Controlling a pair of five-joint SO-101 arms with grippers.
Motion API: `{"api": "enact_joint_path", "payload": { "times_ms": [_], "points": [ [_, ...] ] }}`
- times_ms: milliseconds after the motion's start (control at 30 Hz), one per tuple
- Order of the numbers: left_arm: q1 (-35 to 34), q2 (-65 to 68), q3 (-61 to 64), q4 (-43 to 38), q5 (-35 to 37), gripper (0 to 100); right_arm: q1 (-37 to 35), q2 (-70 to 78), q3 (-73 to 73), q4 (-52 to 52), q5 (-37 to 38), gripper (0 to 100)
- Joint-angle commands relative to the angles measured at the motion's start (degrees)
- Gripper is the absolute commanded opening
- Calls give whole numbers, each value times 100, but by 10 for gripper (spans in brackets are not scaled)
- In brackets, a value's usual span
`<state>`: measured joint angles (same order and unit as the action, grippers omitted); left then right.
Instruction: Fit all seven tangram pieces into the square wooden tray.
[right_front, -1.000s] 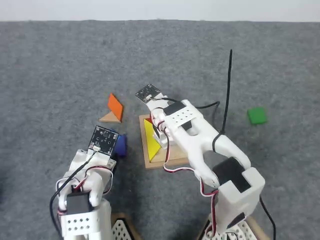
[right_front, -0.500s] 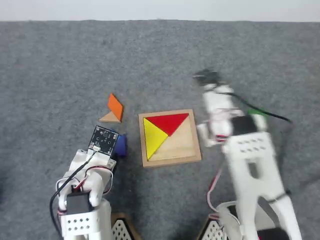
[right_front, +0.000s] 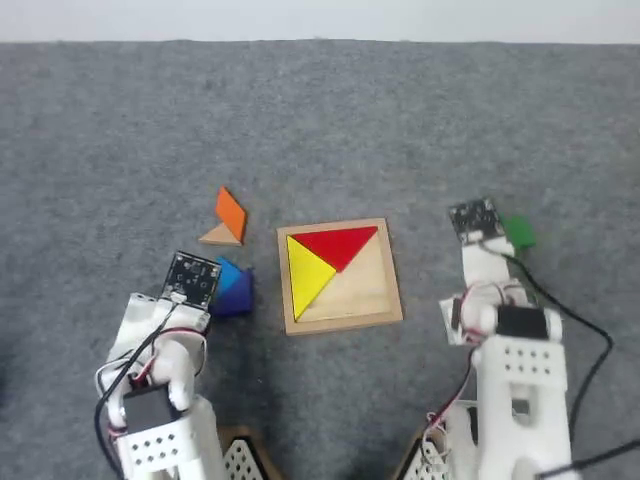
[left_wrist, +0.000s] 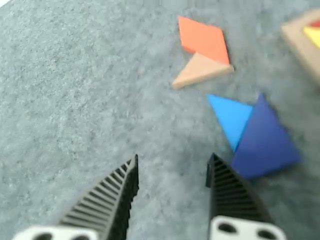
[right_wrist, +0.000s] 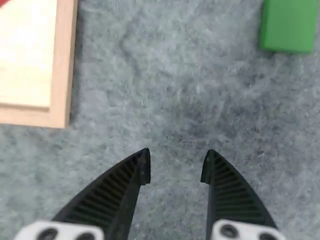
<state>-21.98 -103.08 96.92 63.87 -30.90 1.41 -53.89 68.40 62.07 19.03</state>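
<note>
The left gripper (left_wrist: 172, 162) hangs with its ribbed black jaws parted wide and nothing between them, over bare grey carpet (left_wrist: 75, 90); the dark blue triangle (left_wrist: 260, 140) lies just past one fingertip, off to the tray's side and outside the gap. The right gripper (right_wrist: 175, 155) is likewise spread and empty above carpet, with the tray (right_wrist: 62, 65) on one side ahead of it and the green square (right_wrist: 290, 25) farther ahead on the other, neither between the jaws. There are seven pieces in all, two in the tray and five on the carpet. Touching the dark blue triangle along an edge is a smaller light blue triangle (left_wrist: 232, 115). Beyond those lies a pale wooden triangle (left_wrist: 202, 71), unpainted, and touching its far side an orange parallelogram (left_wrist: 204, 39). All the pieces are flat with clean edges, the painted ones smooth and matt. In the high view the square tray of light wood, with a raised rim (right_front: 340, 322), sits between the two arms; a yellow triangle (right_front: 305, 272) fills its left side and a red triangle (right_front: 335, 245) its far side, meeting along a diagonal, the rest of the floor bare wood. The carpet has a short, fuzzy nap
</note>
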Motion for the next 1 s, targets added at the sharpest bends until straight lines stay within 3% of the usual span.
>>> {"api": "enact_joint_path", "payload": {
  "times_ms": [0, 200, 367, 600, 767, 967],
  "points": [
    [-53, -62, -664, 387, -255, 207, 136, -418, 440, -347, 211, 194],
    [-53, 809, -2316, 844, -220, 208, 163, -374, 703, -637, 167, 194],
    [9, 3798, -4295, 659, 457, 209, 127, -382, 905, -840, 167, 194],
    [1081, 8273, -7310, 703, 1723, 207, 127, -426, 1037, -971, 167, 193],
    [1556, 10163, -8602, 510, 1899, 209, 127, -426, 1169, -1156, 158, 193],
    [1451, 11666, -9437, 352, 2031, 210, 119, -426, 1169, -1156, 158, 193]
  ]
}}
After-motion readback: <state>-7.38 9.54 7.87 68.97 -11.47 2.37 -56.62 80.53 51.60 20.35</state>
